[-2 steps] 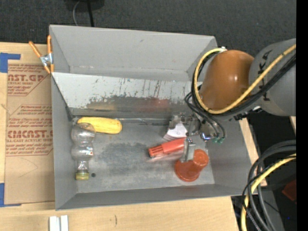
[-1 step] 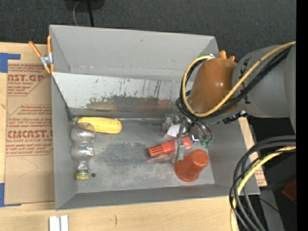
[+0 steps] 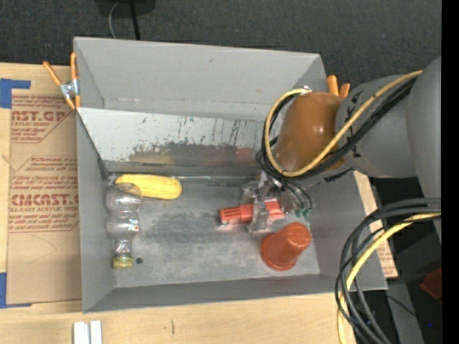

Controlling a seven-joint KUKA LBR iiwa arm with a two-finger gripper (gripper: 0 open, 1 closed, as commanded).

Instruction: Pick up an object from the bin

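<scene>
Dark carpet fills the top of the frame and pale wood the bottom, with the grey metal bin between them. Its walls slope inward, which is probably why all the loose things sit on the flat floor.

The arm comes in from the right, its orange wrist cover over the bin's right side. The gripper is down at the floor, right of centre, at the right end of a small red plastic piece that lies flat and points left. It cannot be told from here whether the gripper is open or closed on it. This red piece looks the likeliest pick.

An orange cup lies just below and right of the gripper, close enough that a lift might nudge it. A yellow banana and a clear bottle lie together at the left.
</scene>
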